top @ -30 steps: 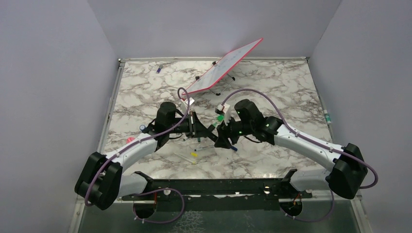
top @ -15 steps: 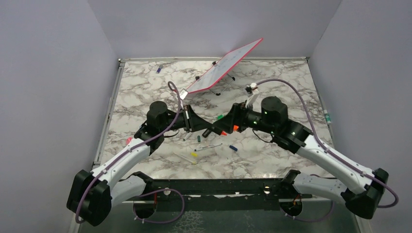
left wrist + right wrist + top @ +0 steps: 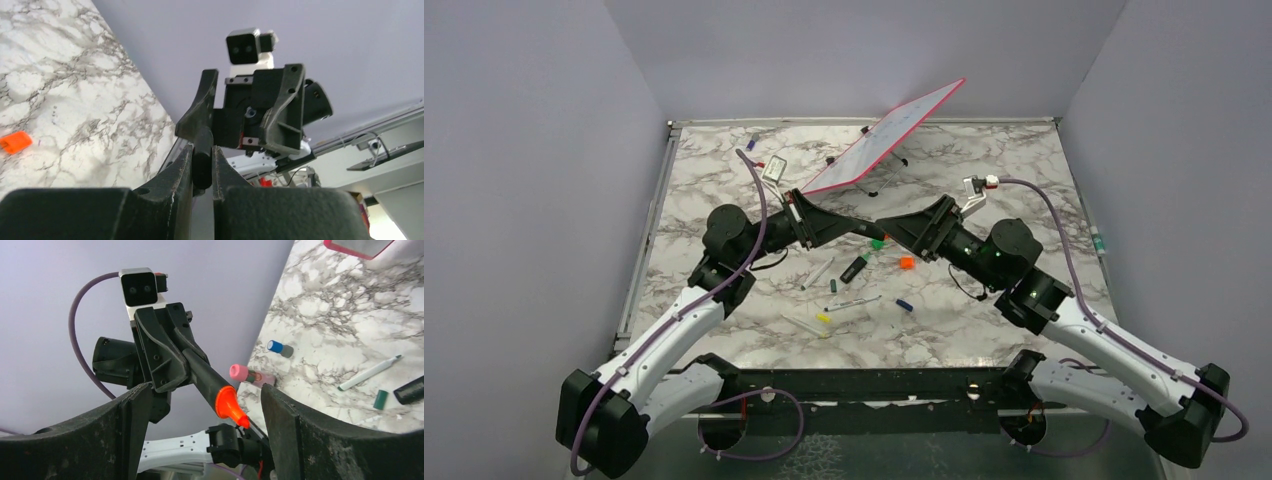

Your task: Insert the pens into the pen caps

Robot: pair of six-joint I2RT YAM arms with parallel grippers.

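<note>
My left gripper (image 3: 839, 224) is raised above the table and shut on a black-barrelled pen (image 3: 210, 380). The pen's bare orange tip (image 3: 229, 406) points at my right gripper (image 3: 902, 232). In the left wrist view the dark barrel (image 3: 202, 159) is pinched between the jaws. My right gripper (image 3: 205, 392) is open, its fingers standing wide on either side of the orange tip without touching it. An orange pen cap (image 3: 906, 263) lies on the marble below, beside a green cap (image 3: 879, 241) and a dark blue cap (image 3: 904, 304).
On the table lie a black highlighter (image 3: 854, 268), a thin white pen (image 3: 817, 274), another white pen (image 3: 854, 301) and a yellow piece (image 3: 824, 318). A red-edged whiteboard (image 3: 884, 140) stands tilted at the back. A pink-capped item (image 3: 250, 375) lies near the left edge.
Both arms rose from the table and turned to face each other. The right gripper opened wide. The orange cap now lies free on the marble.
</note>
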